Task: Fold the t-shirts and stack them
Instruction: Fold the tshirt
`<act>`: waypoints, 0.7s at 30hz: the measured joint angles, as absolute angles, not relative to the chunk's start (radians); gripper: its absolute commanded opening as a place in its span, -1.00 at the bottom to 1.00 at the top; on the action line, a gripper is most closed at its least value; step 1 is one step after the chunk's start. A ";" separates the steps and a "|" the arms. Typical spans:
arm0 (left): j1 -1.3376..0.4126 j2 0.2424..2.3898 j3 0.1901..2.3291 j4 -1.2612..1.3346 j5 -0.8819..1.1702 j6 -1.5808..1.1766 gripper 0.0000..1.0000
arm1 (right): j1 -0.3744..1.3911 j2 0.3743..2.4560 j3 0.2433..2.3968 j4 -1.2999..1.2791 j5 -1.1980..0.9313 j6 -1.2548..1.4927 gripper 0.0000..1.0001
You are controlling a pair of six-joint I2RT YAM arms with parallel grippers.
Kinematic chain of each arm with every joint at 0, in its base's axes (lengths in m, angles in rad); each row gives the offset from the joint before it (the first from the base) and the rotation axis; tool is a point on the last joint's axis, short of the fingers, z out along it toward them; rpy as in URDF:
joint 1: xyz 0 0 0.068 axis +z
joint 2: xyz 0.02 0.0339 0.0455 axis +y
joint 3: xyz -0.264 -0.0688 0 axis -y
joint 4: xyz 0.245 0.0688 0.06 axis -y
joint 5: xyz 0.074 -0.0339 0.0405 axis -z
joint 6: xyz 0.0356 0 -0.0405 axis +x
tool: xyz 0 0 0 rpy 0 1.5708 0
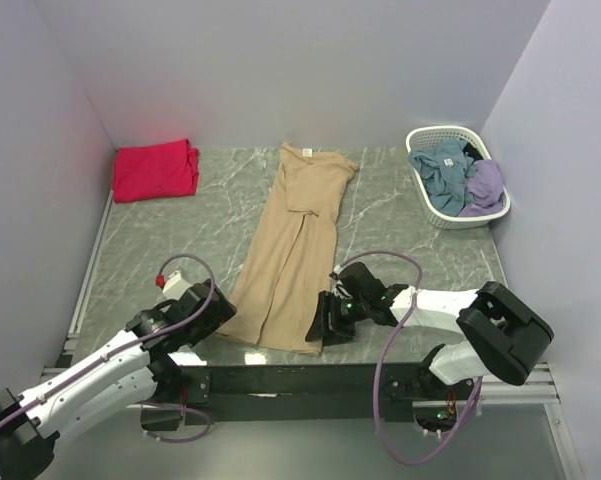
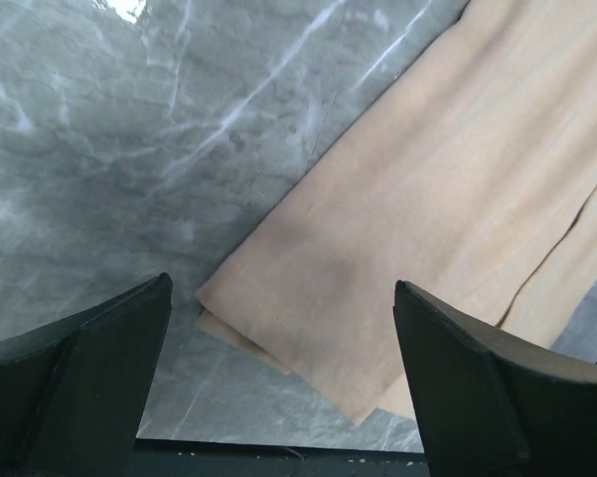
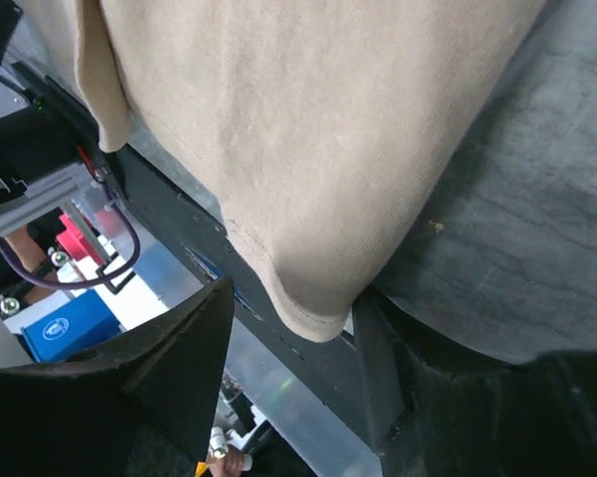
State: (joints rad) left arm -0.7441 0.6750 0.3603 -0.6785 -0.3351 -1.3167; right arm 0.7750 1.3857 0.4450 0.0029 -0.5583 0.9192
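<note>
The tan t-shirt is light, limp cloth and I judge it slides easily on the counter, so its hem corners are the best places to take hold. It lies mid-frame, folded narrow. Its long axis runs from the hem at the bottom to the neck at the top, leaning slightly right. The left gripper hangs wide open over the left hem corner and holds nothing. The right gripper has its jaws partly apart around the right corner, not yet pinching it.
</note>
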 measured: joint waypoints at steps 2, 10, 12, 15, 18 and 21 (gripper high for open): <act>-0.744 0.662 0.361 -0.687 -0.350 -1.327 0.99 | 0.776 1.386 0.445 -0.001 -0.550 0.919 -0.11; -0.746 0.805 0.389 -0.689 -0.366 -1.326 0.88 | 0.780 1.390 0.437 -0.007 -0.520 0.928 -0.16; -0.747 0.830 0.395 -0.683 -0.367 -1.320 0.73 | 0.781 1.388 0.437 -0.007 -0.517 0.927 -0.14; -0.748 0.829 0.392 -0.673 -0.363 -1.320 0.18 | 0.783 1.381 0.437 -0.012 -0.510 0.927 -0.14; -0.748 0.810 0.375 -0.659 -0.344 -1.308 -0.24 | 0.785 1.372 0.434 -0.016 -0.501 0.928 -0.17; -0.748 0.781 0.358 -0.651 -0.314 -1.302 -0.72 | 0.786 1.356 0.426 -0.021 -0.487 0.930 -0.37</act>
